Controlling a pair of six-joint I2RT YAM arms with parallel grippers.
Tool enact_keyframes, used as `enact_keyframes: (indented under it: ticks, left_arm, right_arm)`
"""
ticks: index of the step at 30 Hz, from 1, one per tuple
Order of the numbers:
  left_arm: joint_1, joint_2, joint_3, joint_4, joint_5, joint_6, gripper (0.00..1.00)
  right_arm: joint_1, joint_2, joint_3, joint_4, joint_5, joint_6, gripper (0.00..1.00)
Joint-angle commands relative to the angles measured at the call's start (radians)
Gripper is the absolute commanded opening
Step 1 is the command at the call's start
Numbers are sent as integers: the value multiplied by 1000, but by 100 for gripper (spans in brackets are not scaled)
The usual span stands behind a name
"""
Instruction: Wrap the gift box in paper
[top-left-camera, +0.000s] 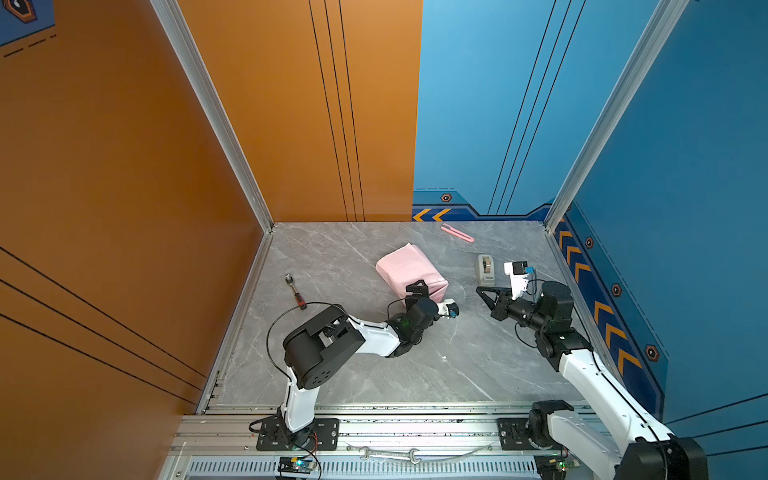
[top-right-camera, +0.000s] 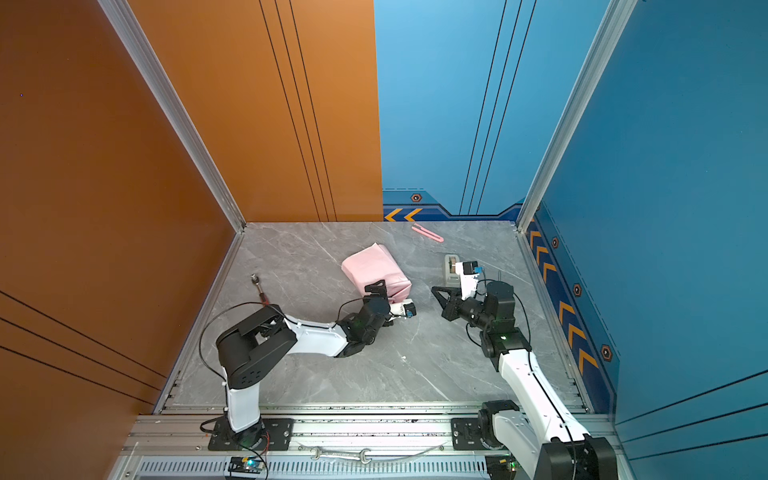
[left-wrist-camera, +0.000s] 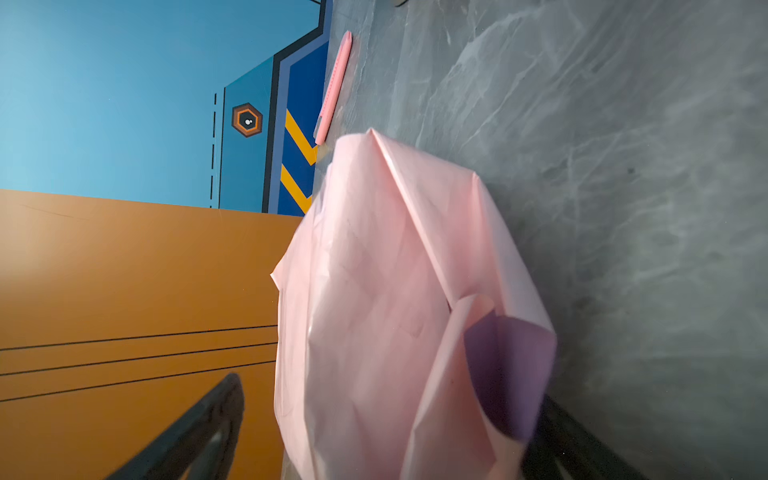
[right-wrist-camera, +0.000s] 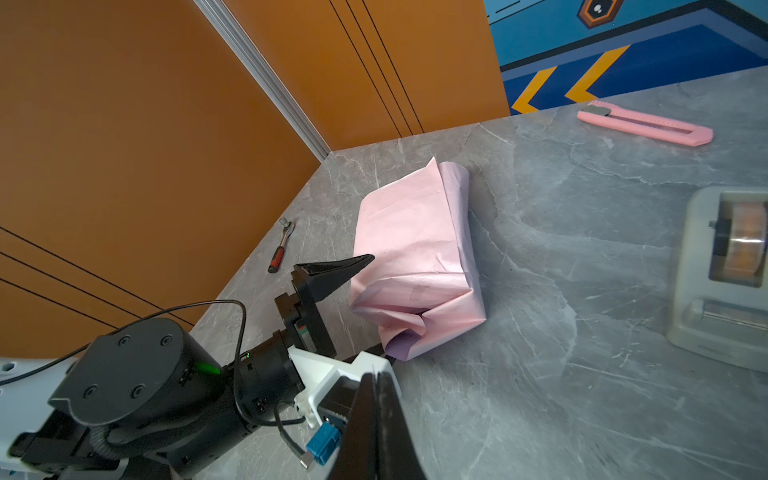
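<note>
Enclosing unseen contents, folded pink paper (top-left-camera: 409, 268); left fingers (right-wrist-camera: 332, 270) spread astride its end; right fingers (right-wrist-camera: 374, 424) clenched, empty.

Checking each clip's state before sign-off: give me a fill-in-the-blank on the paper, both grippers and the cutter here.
The paper shows mostly its ____ side outward.
The left gripper is ____, its jaws either side of the paper's near end.
The right gripper is ____ and holds nothing.
The cutter lies by the ____ wall.
Missing words: pink; open; shut; blue.
</note>
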Motion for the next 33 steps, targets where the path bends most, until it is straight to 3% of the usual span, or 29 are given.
enact_keyframes:
  ticks: [1, 13, 25, 33]
  left_arm:
    - [24, -32, -8, 27, -27, -17, 99]
    - [89, -52, 15, -42, 34, -181, 99]
    - [188, -118, 9, -159, 275, -402, 93]
    - [244, -115, 7, -180, 397, -472, 89]
  right_arm:
    - [-5, -9, -16, -11, 2, 0, 0]
    - [-5, -1, -10, -8, 1, -2, 0]
    - [4, 46, 15, 16, -18, -2, 0]
    - [39, 123, 55, 40, -54, -21, 0]
